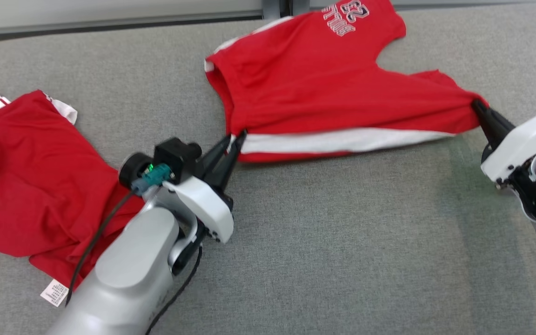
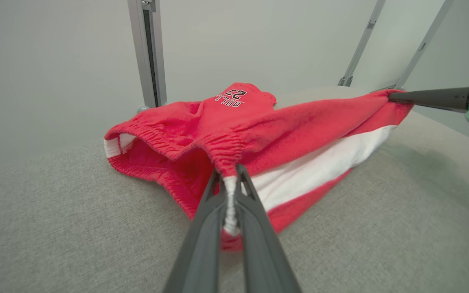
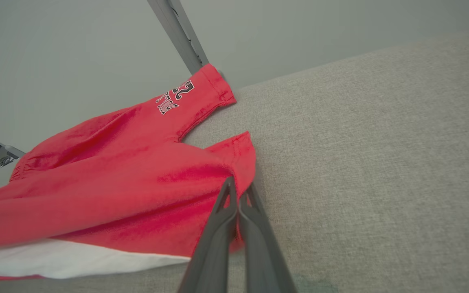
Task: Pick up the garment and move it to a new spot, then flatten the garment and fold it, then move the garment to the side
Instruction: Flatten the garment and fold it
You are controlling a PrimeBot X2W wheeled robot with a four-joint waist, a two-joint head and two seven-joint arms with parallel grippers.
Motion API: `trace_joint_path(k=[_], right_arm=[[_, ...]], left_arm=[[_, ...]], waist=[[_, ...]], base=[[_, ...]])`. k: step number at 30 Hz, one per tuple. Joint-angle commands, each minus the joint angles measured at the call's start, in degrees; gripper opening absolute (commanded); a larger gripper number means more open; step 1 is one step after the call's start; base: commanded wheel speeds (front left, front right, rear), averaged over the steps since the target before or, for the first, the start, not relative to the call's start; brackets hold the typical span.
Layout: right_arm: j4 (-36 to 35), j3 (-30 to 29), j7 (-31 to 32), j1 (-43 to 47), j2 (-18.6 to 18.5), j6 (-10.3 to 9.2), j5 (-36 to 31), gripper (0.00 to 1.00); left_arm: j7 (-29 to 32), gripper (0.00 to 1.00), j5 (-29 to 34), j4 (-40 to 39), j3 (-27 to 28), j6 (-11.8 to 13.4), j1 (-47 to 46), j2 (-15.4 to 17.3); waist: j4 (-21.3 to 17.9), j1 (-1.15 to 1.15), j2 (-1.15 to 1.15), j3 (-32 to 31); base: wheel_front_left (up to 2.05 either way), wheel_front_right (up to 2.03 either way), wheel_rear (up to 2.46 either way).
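Red shorts — white stripe, pulled taut

Leg of red shorts is showing "23" over "BULL…", upside down, last letters unclear. White care tag on second red garment is carrying print too small to read.

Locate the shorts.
Head view, upper middle: the shorts stretch between the left gripper and right gripper, to the right of a second red garment.

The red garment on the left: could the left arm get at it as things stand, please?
Probably not yet: the left gripper is shut on the shorts. The garment lies beside that arm, unobstructed.
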Motion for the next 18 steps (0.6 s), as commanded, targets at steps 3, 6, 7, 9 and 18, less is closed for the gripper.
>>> trace_joint_path(k=[3, 6, 7, 9, 18], right_arm=[[-0.9, 1.2, 1.6, 2.1, -1.9, 0.01, 2.1, 0.00], [-1.8, 2.8, 3.5, 4.0, -3.8, 0.00, 3.8, 0.00], [-2.1, 3.3, 4.2, 4.7, -4.4, 0.00, 4.4, 0.00], [-2.8, 4.0, 5.7, 5.9, -5.7, 0.00, 5.8, 0.00], [-6.5, 5.1, 12.2, 12.9, -11.4, 0.00, 13.1, 0.00]], left_arm=[[-0.3, 0.00, 0.5, -0.4, -1.5, -0.1, 1.8, 0.7], [-0.3, 0.00, 0.7, -1.3, -2.0, -0.1, 3.9, 0.7], [-0.3, 0.00, 0.7, -1.6, -2.1, -0.1, 4.6, 0.6], [-0.3, 0.00, 0.9, -2.4, -2.3, -0.1, 6.1, 0.7], [-0.3, 0.00, 1.6, -6.6, -4.5, -0.1, 13.2, 0.5]], waist=[[0.5, -0.01, 0.00, -2.0], [0.9, -0.01, 0.00, -3.4], [1.0, -0.01, 0.00, -4.0], [1.3, -0.01, 0.00, -5.1], [2.6, -0.01, 0.00, -10.3]], base=[[0.00, 0.00, 0.00], [0.00, 0.00, 0.00], [0.00, 0.00, 0.00], [0.00, 0.00, 0.00], [0.00, 0.00, 0.00]])
